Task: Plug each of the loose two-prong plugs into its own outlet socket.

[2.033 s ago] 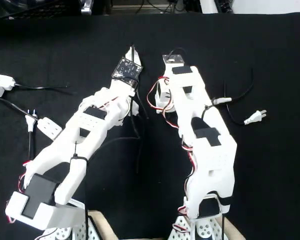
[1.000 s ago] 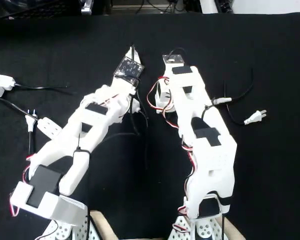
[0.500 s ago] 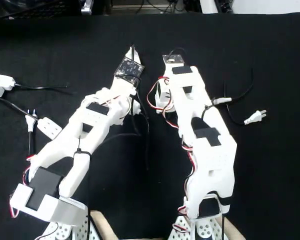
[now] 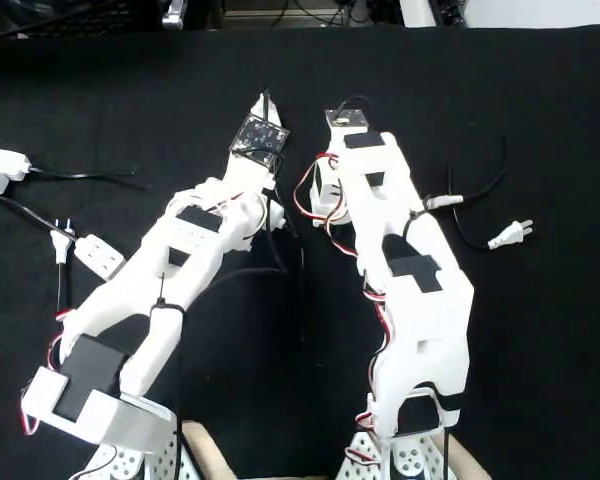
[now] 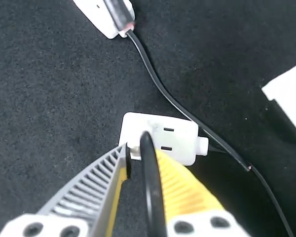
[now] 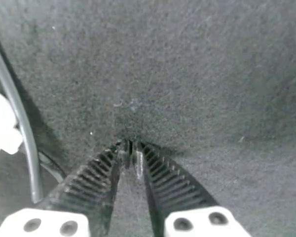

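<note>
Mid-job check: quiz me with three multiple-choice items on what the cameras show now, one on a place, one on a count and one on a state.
1. Where does the loose white two-prong plug lie?
A. on the black cloth, on the outer side of the right arm
B. between the two arms
C. hanging off the table edge

2. How many slots show on the white rectangular socket block at the left gripper?
A. one
B. two
C. four

3. How does the right gripper stand?
A. wide open
B. shut on a plug
C. shut and empty

Answers:
1 A: the high view shows the plug lying apart from the arm.
2 B: the left wrist view shows two dark slots side by side.
3 C: the fingertips meet over bare cloth.
</note>
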Controlling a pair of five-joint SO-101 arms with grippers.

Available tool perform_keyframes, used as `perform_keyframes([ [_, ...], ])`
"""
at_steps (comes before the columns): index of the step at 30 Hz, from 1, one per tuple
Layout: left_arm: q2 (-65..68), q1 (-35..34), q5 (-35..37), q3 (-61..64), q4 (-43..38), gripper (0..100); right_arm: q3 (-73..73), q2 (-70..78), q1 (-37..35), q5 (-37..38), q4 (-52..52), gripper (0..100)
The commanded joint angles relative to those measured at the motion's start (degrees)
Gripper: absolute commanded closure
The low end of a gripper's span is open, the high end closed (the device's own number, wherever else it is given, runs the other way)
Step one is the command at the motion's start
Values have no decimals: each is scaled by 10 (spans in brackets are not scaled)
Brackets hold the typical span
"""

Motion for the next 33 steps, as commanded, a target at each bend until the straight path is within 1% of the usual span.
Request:
perform_keyframes([
  [1,18,26,5,-27,20,970,-21,-5,26,-5,-9,967],
  [6,24,37,7,-34,28,970,-41,-4,76,-6,-10,967],
  [8,23,53,8,-31,28,970,-48,-3,91,-7,-9,967],
  [11,23,73,13,-30,33,970,-49,-2,105,-29,-13,967],
  [15,21,66,42,-31,46,970,-44,-1,107,-33,-34,967],
  [18,20,77,62,-35,60,970,-44,-1,108,-33,-36,966],
  [27,19,88,69,-30,62,970,-50,11,108,-33,-37,966],
  [30,18,96,90,-37,90,970,-56,15,108,-33,-33,966],
  [33,20,121,97,-42,124,970,-58,16,108,-33,-33,966],
])
